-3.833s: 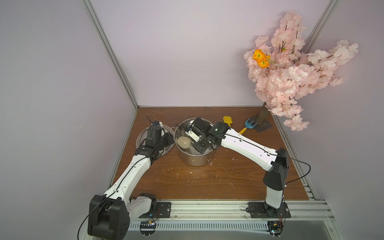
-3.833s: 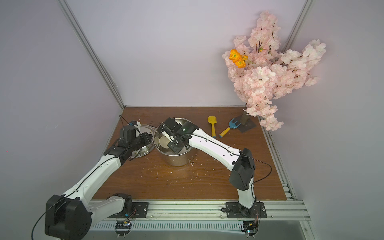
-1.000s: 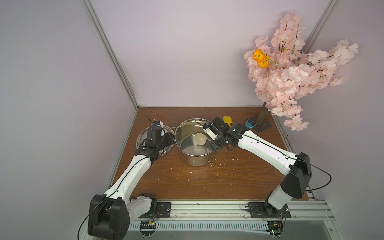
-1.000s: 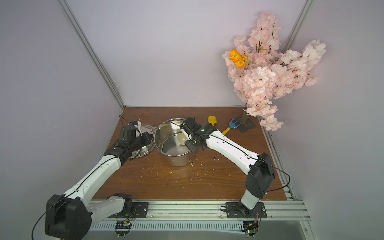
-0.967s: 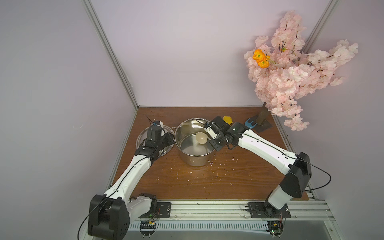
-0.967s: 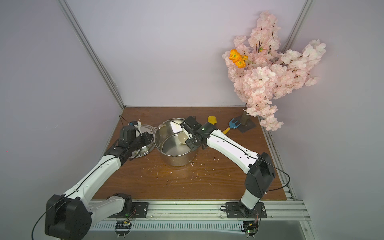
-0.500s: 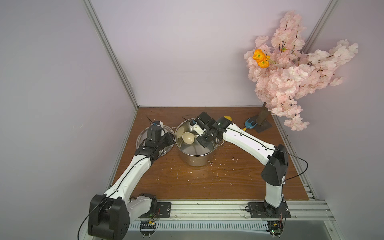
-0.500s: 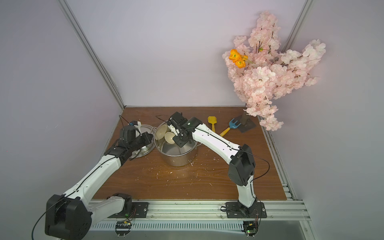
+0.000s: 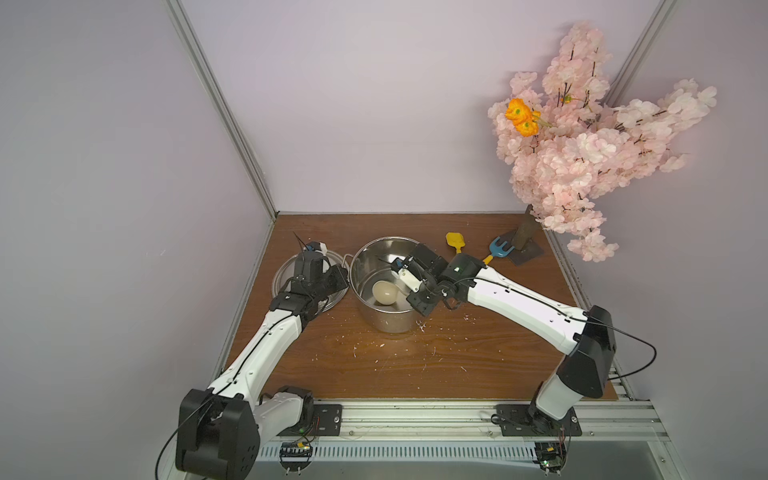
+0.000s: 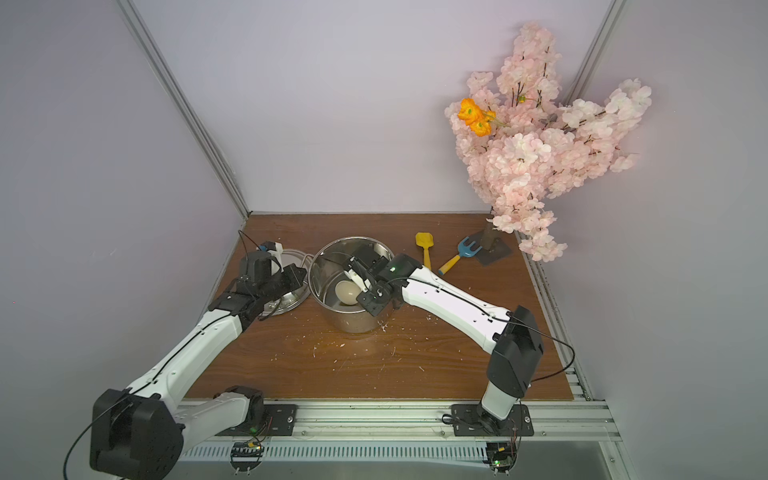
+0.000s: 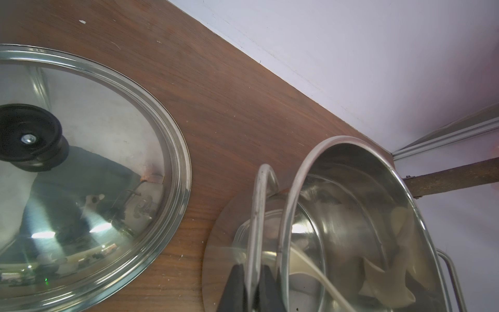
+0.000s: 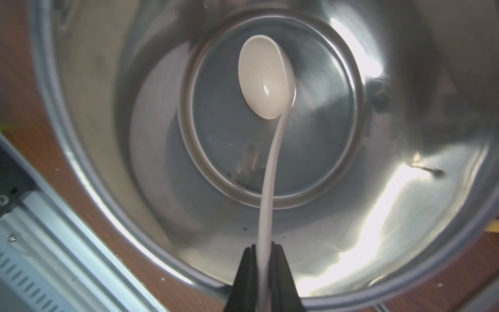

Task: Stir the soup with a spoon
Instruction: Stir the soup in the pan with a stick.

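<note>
Spoon [image 9: 384,293] bowl sits frame-left of our right gripper [image 12: 266,251], which clamps its handle; our left gripper [image 11: 252,270] pinches the pot [image 9: 390,322] handle.

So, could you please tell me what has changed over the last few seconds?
The right end effector, shut on the spoon, swept its bowl across the pot toward the right wall, back to the left, and now nearer the middle. The left end effector stays clamped on the pot handle; lid, yellow shovel and blue rake have not moved.
</note>
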You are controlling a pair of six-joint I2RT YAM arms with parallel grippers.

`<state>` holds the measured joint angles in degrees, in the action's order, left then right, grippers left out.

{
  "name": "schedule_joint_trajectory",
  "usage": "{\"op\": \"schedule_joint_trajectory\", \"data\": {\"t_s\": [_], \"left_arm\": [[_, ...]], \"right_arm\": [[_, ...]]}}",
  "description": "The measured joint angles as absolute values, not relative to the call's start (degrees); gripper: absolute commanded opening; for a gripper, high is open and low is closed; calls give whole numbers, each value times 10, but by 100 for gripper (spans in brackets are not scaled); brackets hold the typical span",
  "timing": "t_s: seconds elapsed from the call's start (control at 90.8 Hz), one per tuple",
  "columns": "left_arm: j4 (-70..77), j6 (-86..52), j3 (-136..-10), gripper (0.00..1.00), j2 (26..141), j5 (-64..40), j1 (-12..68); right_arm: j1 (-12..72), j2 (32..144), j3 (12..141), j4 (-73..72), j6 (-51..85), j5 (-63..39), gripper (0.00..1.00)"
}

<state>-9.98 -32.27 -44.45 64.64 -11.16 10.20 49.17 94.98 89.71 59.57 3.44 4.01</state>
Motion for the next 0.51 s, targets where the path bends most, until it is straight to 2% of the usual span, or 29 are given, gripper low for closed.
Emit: {"op": "schedule_joint_trajectory", "data": {"t_s": [0.253, 0.506], "left_arm": [[-100, -323, -444, 11, 646, -114, 102], [-100, -323, -444, 11, 647, -114, 102]], "right_arm": [[413, 962, 914, 582, 32, 50, 0], [433, 1054, 1015, 585, 28, 13, 0]]}}
